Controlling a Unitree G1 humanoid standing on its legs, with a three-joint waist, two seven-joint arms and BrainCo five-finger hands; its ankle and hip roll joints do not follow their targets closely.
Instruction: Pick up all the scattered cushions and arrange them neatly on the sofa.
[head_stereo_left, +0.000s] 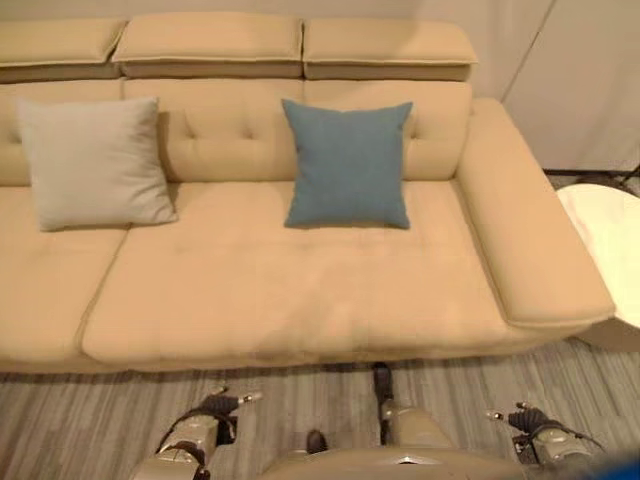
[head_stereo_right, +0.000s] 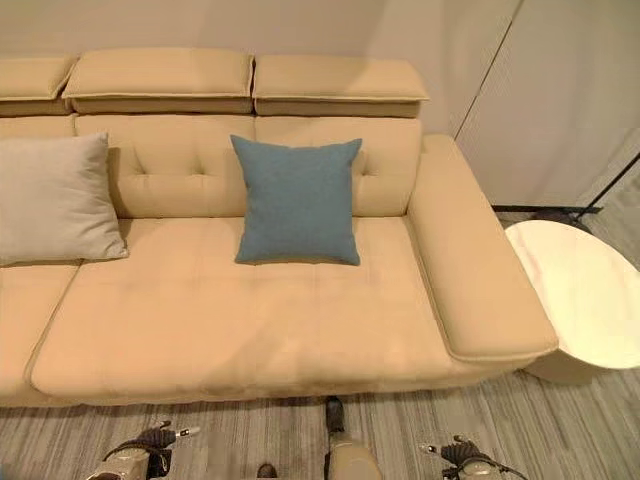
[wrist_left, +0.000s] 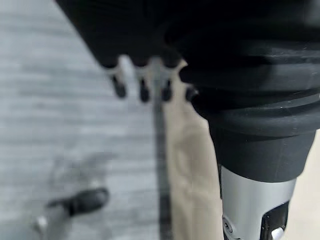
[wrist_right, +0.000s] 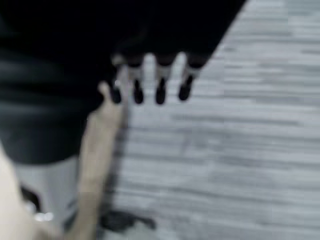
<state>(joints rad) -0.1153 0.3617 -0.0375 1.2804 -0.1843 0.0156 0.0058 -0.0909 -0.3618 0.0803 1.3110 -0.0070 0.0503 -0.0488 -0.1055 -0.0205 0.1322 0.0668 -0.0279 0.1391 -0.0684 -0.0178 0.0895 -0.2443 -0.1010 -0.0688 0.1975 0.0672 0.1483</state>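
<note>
A beige sofa (head_stereo_left: 300, 290) stands in front of me. A light grey cushion (head_stereo_left: 95, 160) leans upright against its backrest on the left. A blue cushion (head_stereo_left: 348, 165) leans upright against the backrest further right, near the middle. My left hand (head_stereo_left: 218, 408) hangs low over the floor in front of the sofa, and my right hand (head_stereo_left: 528, 420) hangs low on the other side. In the wrist views, the left hand's fingers (wrist_left: 142, 90) and the right hand's fingers (wrist_right: 160, 90) are straight and hold nothing. Both hands are far from the cushions.
A round white side table (head_stereo_right: 580, 290) stands just past the sofa's right armrest (head_stereo_left: 530, 240). Grey striped flooring (head_stereo_left: 100, 420) runs along the sofa's front edge. The seat between and in front of the cushions is bare.
</note>
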